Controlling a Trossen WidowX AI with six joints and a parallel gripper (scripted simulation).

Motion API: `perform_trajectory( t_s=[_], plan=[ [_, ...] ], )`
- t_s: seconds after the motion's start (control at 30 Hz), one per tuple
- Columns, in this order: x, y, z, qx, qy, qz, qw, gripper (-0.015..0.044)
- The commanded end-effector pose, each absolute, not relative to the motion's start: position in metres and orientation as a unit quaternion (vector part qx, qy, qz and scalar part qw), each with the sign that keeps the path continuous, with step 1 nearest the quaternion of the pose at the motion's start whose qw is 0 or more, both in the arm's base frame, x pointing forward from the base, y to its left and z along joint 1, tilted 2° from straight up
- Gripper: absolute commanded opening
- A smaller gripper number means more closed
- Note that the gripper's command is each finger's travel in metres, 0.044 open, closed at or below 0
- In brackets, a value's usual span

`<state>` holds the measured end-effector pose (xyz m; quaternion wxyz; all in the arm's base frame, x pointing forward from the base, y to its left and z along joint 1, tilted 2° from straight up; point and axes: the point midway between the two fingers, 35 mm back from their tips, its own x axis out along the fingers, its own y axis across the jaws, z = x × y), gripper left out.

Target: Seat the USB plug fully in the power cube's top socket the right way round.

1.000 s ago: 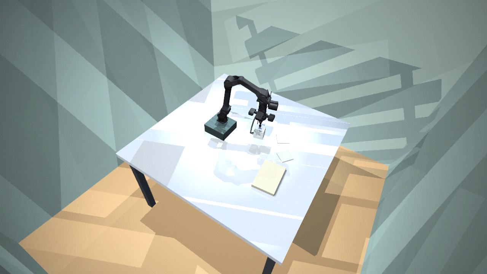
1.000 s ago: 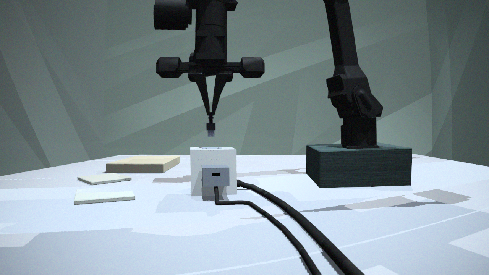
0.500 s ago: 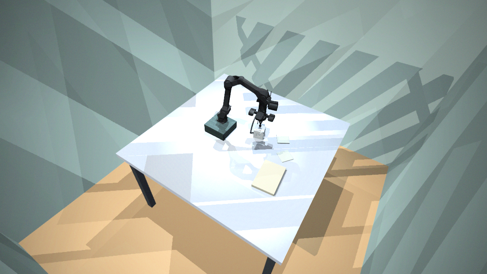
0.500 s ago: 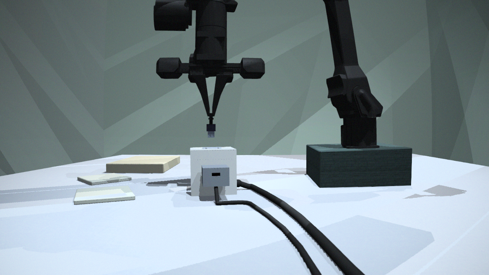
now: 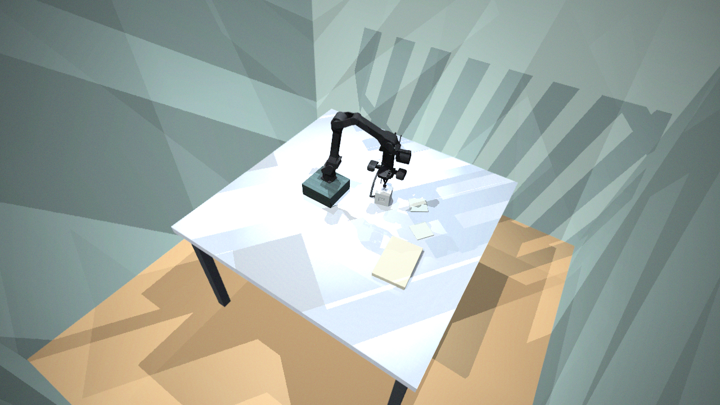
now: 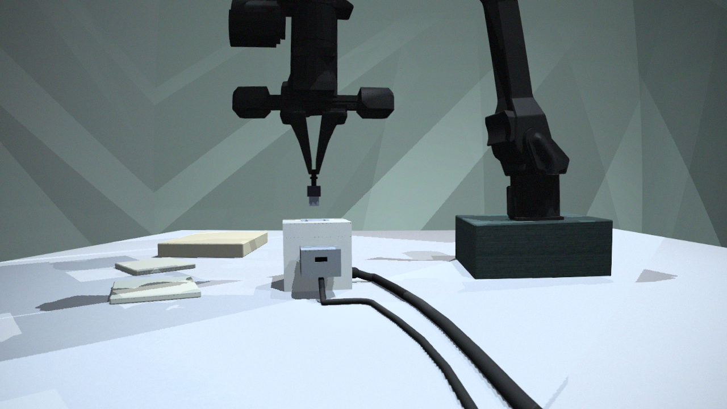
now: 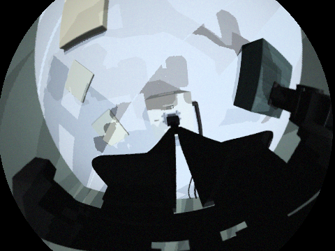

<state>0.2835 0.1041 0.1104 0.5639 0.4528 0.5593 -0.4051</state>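
Observation:
My gripper [image 6: 313,172] [image 7: 175,130] is shut on the USB plug [image 6: 313,191] [image 7: 172,120], a small dark body with its grey metal end pointing straight down. The plug hangs upright above the white power cube [image 6: 292,254] [image 5: 382,197] [image 7: 153,113], and the exterior view shows a gap between the metal end and the cube's top. The socket on the cube's top shows only as a thin light outline in the exterior view. In the wrist view the plug and fingers cover much of it. Which way round the plug faces I cannot tell.
A grey block [image 6: 330,269] with a thin cable sits on the cube's side, beside a thicker black cable [image 6: 437,317]. Two thin pale tiles [image 6: 155,292] [image 6: 152,265] and a cream slab [image 6: 203,248] [image 5: 397,261] lie to one side. The arm's dark green base block [image 6: 543,251] [image 5: 319,193] is on the other.

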Motion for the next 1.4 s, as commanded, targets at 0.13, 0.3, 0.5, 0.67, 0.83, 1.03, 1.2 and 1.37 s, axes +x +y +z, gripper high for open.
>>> perform_trajectory(
  t_s=[0.13, 0.3, 0.5, 0.67, 0.83, 1.03, 1.2, 1.37],
  plan=[
    [0.2829, 0.1051, 0.1086, 0.451, 0.565, -0.4, 0.563, 0.0],
    [0.2828, 0.1055, 0.108, 0.451, 0.567, -0.398, 0.563, 0.0],
    [0.2826, 0.1059, 0.1073, 0.45, 0.569, -0.396, 0.563, 0.0],
    [0.2825, 0.1063, 0.1068, 0.45, 0.571, -0.394, 0.562, 0.0],
    [0.2824, 0.1066, 0.1062, 0.45, 0.573, -0.392, 0.562, 0.0],
    [0.2823, 0.1071, 0.1055, 0.449, 0.575, -0.389, 0.562, 0.0],
    [0.2822, 0.1074, 0.1049, 0.449, 0.577, -0.388, 0.561, 0.0],
    [0.2821, 0.1078, 0.1043, 0.448, 0.579, -0.386, 0.561, 0.0]
  ],
)
